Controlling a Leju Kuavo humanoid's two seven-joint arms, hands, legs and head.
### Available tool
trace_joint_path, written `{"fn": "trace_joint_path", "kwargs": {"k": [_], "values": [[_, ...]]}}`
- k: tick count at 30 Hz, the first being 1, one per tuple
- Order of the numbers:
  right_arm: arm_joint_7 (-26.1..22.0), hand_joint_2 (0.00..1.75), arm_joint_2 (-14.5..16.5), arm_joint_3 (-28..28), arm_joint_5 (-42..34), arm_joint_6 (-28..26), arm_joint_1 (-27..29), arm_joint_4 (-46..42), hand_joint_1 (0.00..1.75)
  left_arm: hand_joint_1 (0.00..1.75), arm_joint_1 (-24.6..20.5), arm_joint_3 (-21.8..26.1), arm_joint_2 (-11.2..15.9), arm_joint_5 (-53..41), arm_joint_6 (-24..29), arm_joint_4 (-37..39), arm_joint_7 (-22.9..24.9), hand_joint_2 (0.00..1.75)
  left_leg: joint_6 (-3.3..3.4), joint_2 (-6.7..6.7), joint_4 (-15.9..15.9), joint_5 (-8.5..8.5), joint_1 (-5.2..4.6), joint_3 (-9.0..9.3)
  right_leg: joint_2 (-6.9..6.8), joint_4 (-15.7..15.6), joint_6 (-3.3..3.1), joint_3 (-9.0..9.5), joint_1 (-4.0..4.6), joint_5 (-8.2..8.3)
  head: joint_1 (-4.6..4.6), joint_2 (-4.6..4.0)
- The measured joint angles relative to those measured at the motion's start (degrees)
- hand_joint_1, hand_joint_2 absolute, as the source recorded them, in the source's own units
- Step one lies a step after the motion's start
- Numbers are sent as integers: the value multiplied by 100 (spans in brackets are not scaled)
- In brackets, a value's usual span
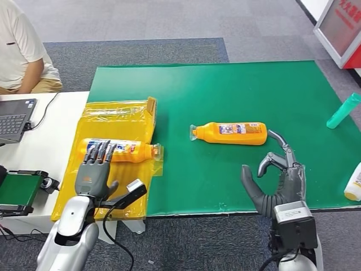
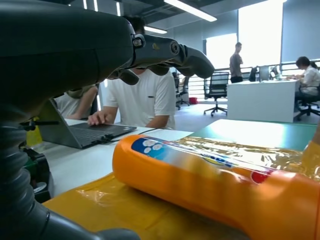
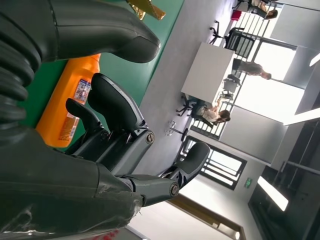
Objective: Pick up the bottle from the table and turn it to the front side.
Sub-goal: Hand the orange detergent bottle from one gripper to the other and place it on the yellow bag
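Note:
Two orange bottles lie on their sides. One bottle [image 1: 229, 134] rests on the green mat [image 1: 255, 90], cap to the left, its small-print label showing [image 3: 71, 100]. The other bottle [image 1: 123, 150] lies on a yellow plastic bag [image 1: 123, 116], cap to the right [image 2: 226, 185]. My left hand [image 1: 94, 169] hovers over that bottle's base end, its fingers [image 2: 166, 52] stretched out above it without touching. My right hand [image 1: 276, 178] is near the front edge of the mat, just short of the mat bottle's base, thumb and fingers apart, holding nothing [image 3: 124, 130].
A teal bottle [image 1: 344, 111] and a white bottle [image 1: 354, 183] lie at the mat's right edge. On the white table [image 1: 51, 141] to the left are a laptop [image 1: 14, 116] and a green device [image 1: 17, 189]. A person [image 1: 21, 51] sits behind the laptop.

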Motion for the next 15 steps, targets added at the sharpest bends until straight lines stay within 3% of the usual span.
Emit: {"fn": "trace_joint_path", "kwargs": {"k": [9,12,15], "values": [[-10,175,2,-35,17,11,5,-1,175,0,142,293,-171,13,-1,-113,-208,175,-1,0,0,1,0,0,0,0,0,0,1,0,0,1],[-15,175,7,-60,42,13,20,-16,175,0,210,491,-342,255,-16,-219,-547,175,0,0,0,1,0,0,0,0,0,1,0,0,1,1],[19,175,22,-106,63,54,46,-28,175,0,316,709,-566,1096,-270,-486,-937,175,1,0,0,-1,-1,0,0,0,0,1,-1,0,0,1]]}}
